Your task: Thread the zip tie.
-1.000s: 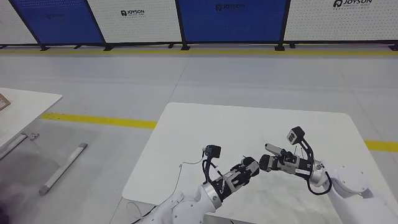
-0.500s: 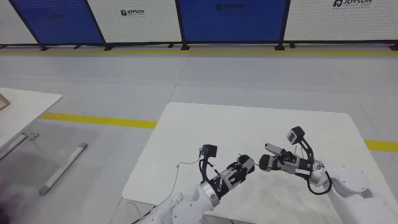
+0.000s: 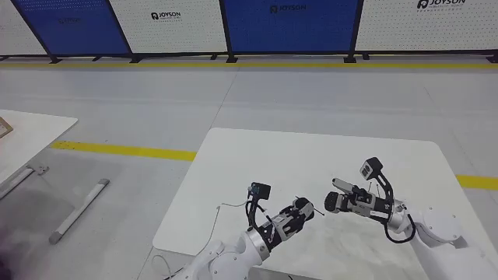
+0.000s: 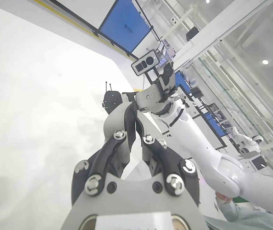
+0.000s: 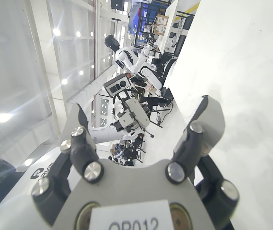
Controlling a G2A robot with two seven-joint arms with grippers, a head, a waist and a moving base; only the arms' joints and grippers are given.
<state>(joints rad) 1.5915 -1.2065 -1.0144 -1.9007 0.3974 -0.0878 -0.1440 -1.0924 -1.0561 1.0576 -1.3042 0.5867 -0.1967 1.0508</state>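
Observation:
In the top view my left gripper [image 3: 302,206] hovers over the white table near its front edge. It is shut on a thin dark zip tie [image 3: 317,211] that pokes out toward my right gripper [image 3: 336,193]. The right gripper stands open a short gap away, its two fingers spread and nothing between them. From the right wrist view, my right gripper [image 5: 142,104] frames the left arm's gripper farther off, and the zip tie [image 5: 149,134] juts from it, ending in a small head. In the left wrist view my left gripper [image 4: 133,118] has its black pads pressed together.
The white table [image 3: 311,155] is bare around both arms, with its front edge just below the left gripper. A second white table [image 3: 31,136] stands off to the left across open floor. Blue and white panels [image 3: 288,8] line the back.
My left gripper has drawn back a little toward the table's front left, widening the gap to the right gripper. The right arm has stayed still and open.

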